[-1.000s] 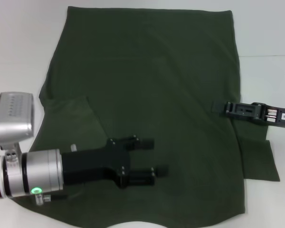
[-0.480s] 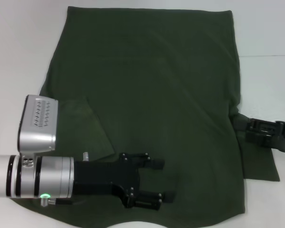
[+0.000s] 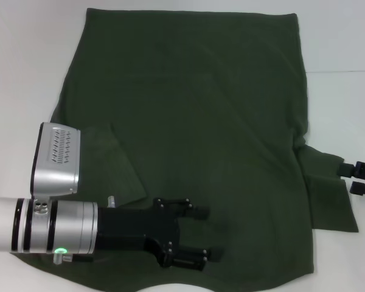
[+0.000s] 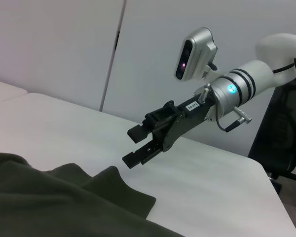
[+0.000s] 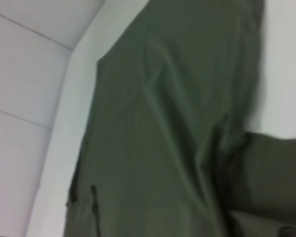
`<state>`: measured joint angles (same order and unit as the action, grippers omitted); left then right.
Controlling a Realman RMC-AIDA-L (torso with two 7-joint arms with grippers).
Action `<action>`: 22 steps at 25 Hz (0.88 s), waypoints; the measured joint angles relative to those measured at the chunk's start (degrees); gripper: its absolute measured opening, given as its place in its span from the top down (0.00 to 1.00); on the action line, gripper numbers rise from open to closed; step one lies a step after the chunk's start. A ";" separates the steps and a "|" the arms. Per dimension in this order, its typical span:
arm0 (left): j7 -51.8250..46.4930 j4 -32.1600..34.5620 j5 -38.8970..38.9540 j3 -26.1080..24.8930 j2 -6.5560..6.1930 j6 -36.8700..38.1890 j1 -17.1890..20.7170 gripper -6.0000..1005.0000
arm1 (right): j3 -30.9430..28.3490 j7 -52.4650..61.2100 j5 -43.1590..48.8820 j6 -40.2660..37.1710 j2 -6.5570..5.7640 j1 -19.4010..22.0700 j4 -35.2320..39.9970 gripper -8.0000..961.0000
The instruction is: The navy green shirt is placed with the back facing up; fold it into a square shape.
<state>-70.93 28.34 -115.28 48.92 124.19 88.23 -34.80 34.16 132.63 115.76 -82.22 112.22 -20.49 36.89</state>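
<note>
The navy green shirt [image 3: 194, 109] lies spread flat on the white table [image 3: 24, 73], plain side up. Its left sleeve [image 3: 112, 164] is folded in over the body, while the right sleeve [image 3: 331, 204] sticks out sideways. My left gripper [image 3: 210, 233] hovers open over the shirt's near part, holding nothing. My right gripper [image 3: 350, 177] is open just off the right sleeve, at the frame's right edge. In the left wrist view the right gripper [image 4: 132, 145] hangs open above the bare table beside the sleeve [image 4: 113, 190]. The right wrist view shows the shirt, the table and the wall.
Bare white table surface surrounds the shirt on the left, far side and right [image 3: 340, 103]. A table seam runs along the right side near the top of the head view. Grey wall panels [image 4: 64, 49] stand behind the table.
My left gripper has slid toward the near edge and a little to the right over the shirt. The right gripper has drawn back to the right, off the shirt's side edge.
</note>
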 joint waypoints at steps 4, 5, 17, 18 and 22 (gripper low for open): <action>0.00 -0.02 -0.10 0.03 0.00 0.00 0.20 0.16 | -0.69 0.52 2.26 1.67 -0.12 -0.24 0.19 0.13; 0.00 -0.04 -0.11 0.03 0.00 0.00 0.23 0.16 | -0.80 0.51 2.53 2.12 -0.14 -0.33 0.20 0.13; 0.00 -0.13 -0.21 0.03 0.00 -0.06 0.27 0.16 | -0.26 -0.72 2.72 6.12 0.99 -1.48 -0.52 0.13; 0.00 -0.13 -0.21 0.00 0.00 -0.07 0.28 0.16 | -0.23 -0.99 2.72 6.59 1.24 -1.61 -0.55 0.13; 0.00 -0.13 -0.21 -0.17 0.00 -0.08 0.52 0.16 | -0.16 -2.00 2.72 8.13 2.15 -1.90 -0.60 0.13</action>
<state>-70.93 28.21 -115.49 48.75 124.19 88.15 -34.28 33.99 130.63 118.48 -74.10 114.37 -22.39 36.29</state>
